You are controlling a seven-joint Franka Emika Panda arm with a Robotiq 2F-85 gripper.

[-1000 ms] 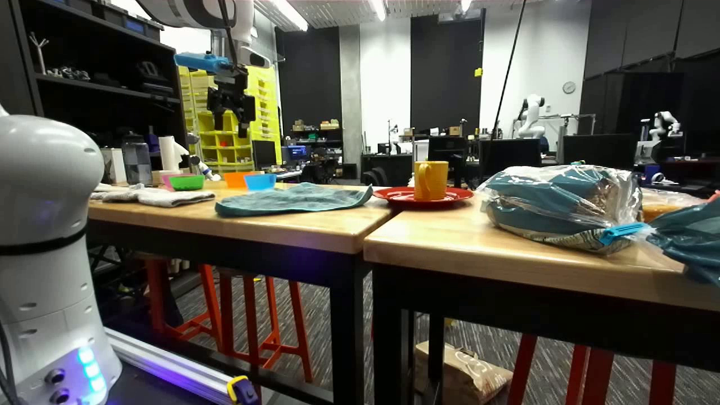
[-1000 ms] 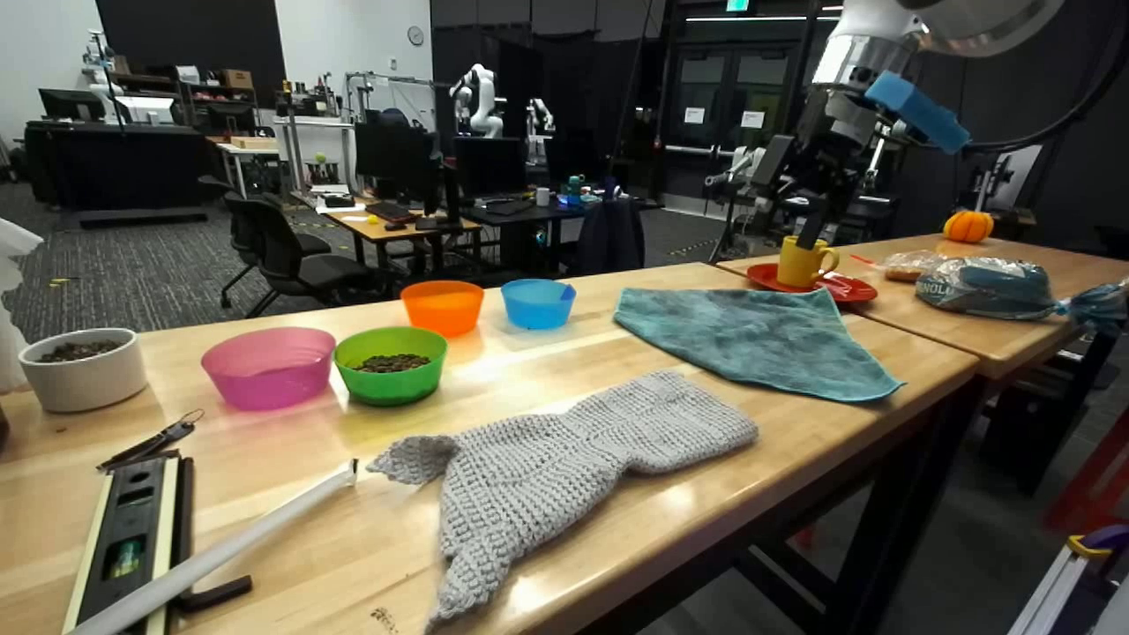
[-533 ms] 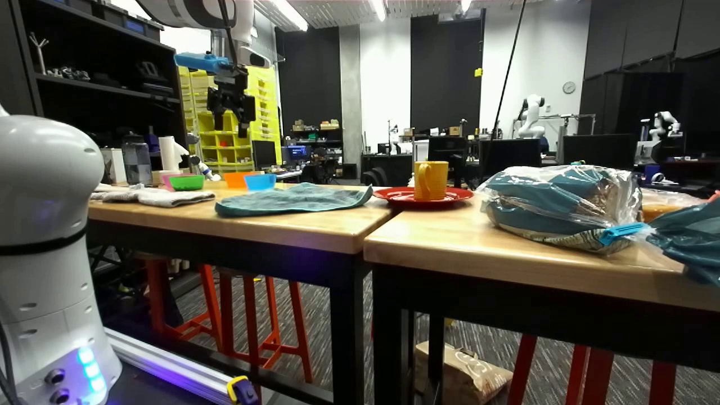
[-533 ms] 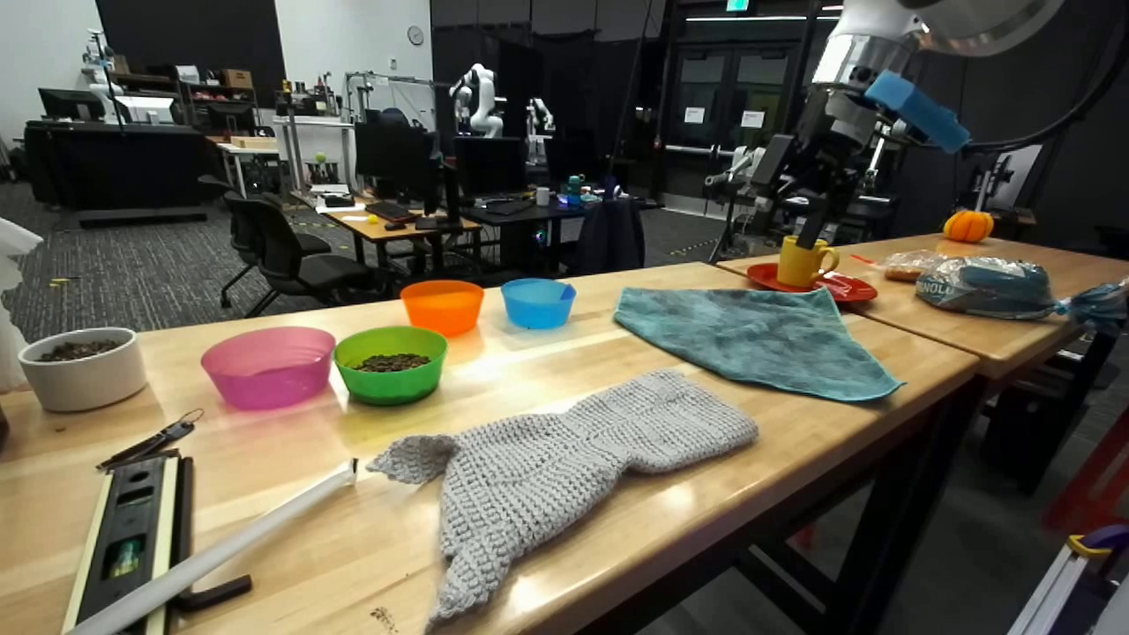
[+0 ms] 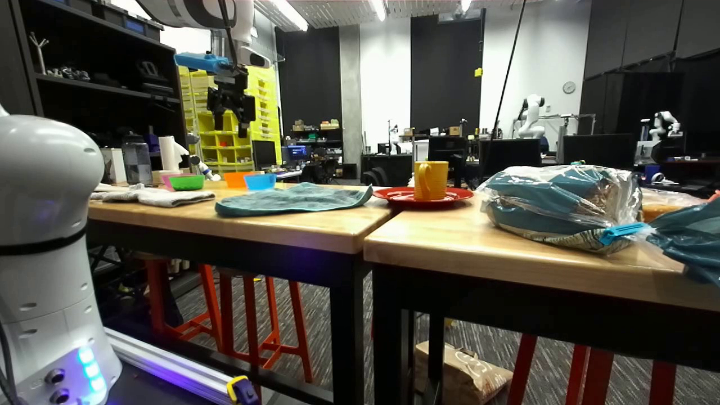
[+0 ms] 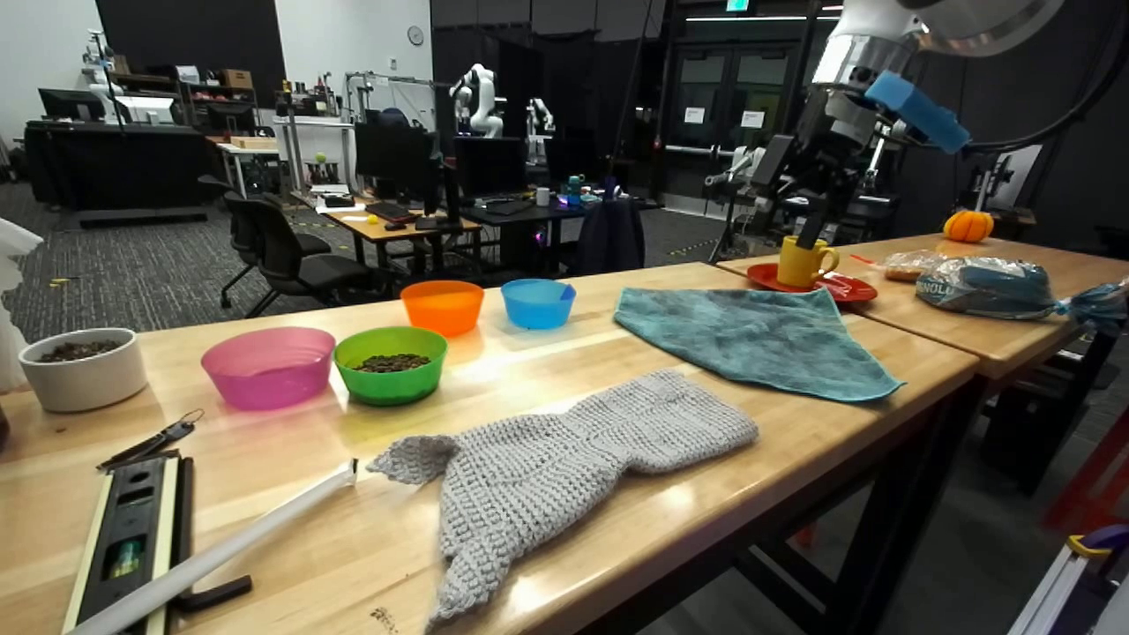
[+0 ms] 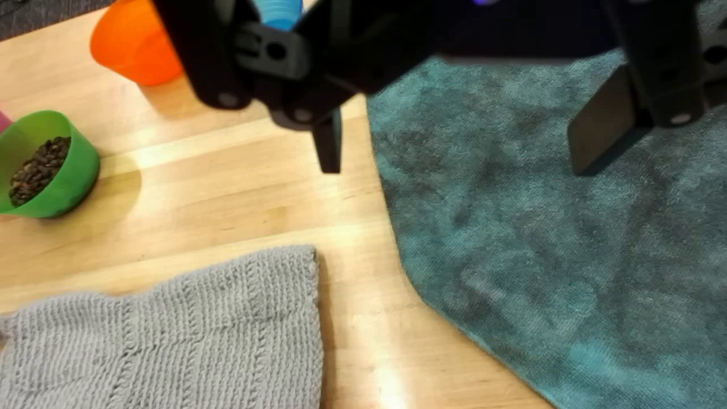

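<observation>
My gripper (image 7: 456,169) stands wide open with nothing between its fingers. It hangs well above the table; an exterior view shows the gripper (image 5: 230,129) higher than everything lying there. Beneath it in the wrist view spreads a teal mottled cloth (image 7: 511,238), with the wooden tabletop (image 7: 227,187) showing along its left. A grey knitted piece (image 7: 187,341) lies at the lower left of that view. In an exterior view the fingers overlap a yellow mug (image 6: 796,267), but the mug stands farther off on a red plate (image 5: 394,194).
Orange (image 6: 443,309), blue (image 6: 536,305) and pink (image 6: 269,370) bowls, a green bowl (image 6: 391,379) with dark pellets and a white bowl (image 6: 84,384) stand about. A level (image 6: 128,538) and white rod (image 6: 229,547) lie nearby. Bagged bread (image 5: 557,202) rests on the adjoining table.
</observation>
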